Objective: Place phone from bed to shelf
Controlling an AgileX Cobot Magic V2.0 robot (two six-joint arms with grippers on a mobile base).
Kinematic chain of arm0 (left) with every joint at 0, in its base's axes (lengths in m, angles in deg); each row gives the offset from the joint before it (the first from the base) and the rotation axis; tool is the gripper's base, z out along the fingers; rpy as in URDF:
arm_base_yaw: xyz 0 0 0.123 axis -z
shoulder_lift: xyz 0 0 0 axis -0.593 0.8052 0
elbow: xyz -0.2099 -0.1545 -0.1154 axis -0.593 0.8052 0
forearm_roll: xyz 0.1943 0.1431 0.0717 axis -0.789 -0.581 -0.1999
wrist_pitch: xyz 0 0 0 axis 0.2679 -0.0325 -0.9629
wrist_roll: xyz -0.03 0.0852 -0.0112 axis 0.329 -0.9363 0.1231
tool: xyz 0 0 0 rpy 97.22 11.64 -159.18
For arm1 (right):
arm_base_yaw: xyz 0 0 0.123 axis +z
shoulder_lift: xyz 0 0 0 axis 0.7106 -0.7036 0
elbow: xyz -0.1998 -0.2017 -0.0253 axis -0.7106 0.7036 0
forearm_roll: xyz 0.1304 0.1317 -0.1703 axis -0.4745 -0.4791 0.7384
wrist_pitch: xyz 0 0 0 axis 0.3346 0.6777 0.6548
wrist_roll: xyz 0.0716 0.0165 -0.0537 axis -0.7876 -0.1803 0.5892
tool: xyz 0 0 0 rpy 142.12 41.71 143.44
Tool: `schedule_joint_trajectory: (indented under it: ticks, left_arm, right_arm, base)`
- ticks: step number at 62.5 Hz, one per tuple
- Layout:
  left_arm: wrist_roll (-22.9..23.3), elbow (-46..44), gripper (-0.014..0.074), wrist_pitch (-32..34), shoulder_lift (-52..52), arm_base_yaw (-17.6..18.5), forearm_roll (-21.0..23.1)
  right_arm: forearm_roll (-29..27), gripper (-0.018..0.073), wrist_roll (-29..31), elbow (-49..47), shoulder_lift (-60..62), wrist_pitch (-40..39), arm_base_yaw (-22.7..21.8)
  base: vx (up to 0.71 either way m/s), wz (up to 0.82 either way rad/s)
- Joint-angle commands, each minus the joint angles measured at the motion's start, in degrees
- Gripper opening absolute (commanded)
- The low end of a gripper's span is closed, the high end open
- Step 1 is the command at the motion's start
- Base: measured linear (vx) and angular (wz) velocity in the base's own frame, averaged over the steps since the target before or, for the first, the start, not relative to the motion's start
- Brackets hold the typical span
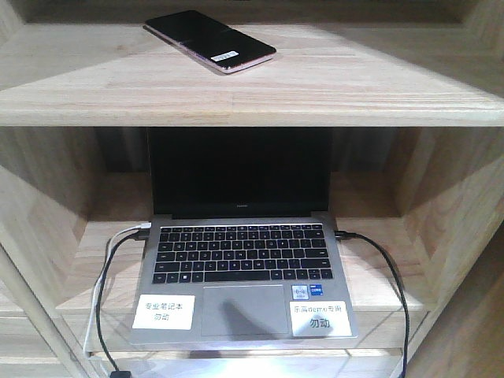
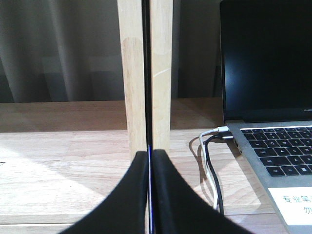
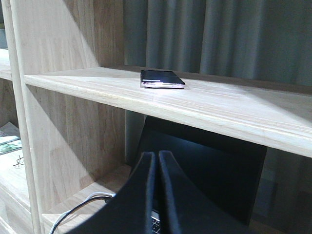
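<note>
Pale wooden boards fill the room's near side: the shelf (image 1: 252, 94) stands with grey curtains (image 3: 234, 34) hanging behind it. On its upper board lies the phone (image 1: 209, 41), flat and face up, set at a slant toward the back of the board and nearer its left end, white barcode sticker at its near right corner (nothing is touching it). Below it, in the lower compartment, an open laptop (image 1: 244, 260) sits with a dark screen, two white labels on its palm rest, and cables (image 1: 110, 276) plugged in at both sides. The left gripper (image 2: 148, 195) hangs by the upright post at the laptop's left, its jaws pressed together and holding nothing. The right gripper (image 3: 157, 195) sits lower than the upper board's front edge, jaws likewise closed on nothing, well apart from the phone.
</note>
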Motion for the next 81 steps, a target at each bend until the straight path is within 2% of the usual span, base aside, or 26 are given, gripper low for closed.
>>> schedule_joint_trajectory:
  ticks: [1,11,17,20,33,39,51,57,81]
  left_arm:
    - [0.22,0.03,0.0001,3.91,-0.29,0.16,0.34]
    - [0.22,0.03,0.0001,3.91,-0.29,0.16,0.34]
    - [0.22,0.03,0.0001,3.91,-0.29,0.16,0.34]
    - [0.22,0.03,0.0001,3.91,-0.29,0.16,0.34]
    - [0.22,0.03,0.0001,3.91,-0.29,0.16,0.34]
    - [0.22,0.03,0.0001,3.91,-0.29,0.16,0.34]
    - [0.22,0.03,0.0001,3.91,-0.29,0.16,0.34]
    - [0.22,0.03,0.0001,3.91,-0.29,0.16,0.34]
    - [0.22,0.03,0.0001,3.91,-0.29,0.16,0.34]
  right_arm:
    - [-1.51,-0.0004,-0.15,-1.32,-0.48,-2.67,-0.09]
    - [-0.48,-0.0004,-1.94,-1.32,-0.48,-3.51,-0.09]
    - [3.95,-0.0004,-5.75,-1.32,-0.48,-3.65,-0.09]
    - [8.32,-0.0004,-9.77,-1.32,-0.48,-3.65,-0.09]
    - [30.78,-0.0004,-33.68,-1.32,-0.48,-2.15,-0.78]
    - [36.76,-0.0004,-40.13,-1.32,-0.48,-0.1,-3.64]
    - [39.82,-0.0004,-41.44,-1.27,-0.15,3.95,-12.81]
    - [40.71,-0.0004,-41.44,0.81,0.43,2.83,-15.4]
    - [42.59,-0.0004,-41.44,17.82,10.2,-5.76,-16.27]
  base:
    - [0.0,0.0]
    - [0.0,0.0]
    - [0.0,0.0]
    - [0.0,0.0]
    - [0.0,0.0]
    - [0.0,0.0]
    - [0.0,0.0]
    - [0.0,0.0]
    - [0.0,0.0]
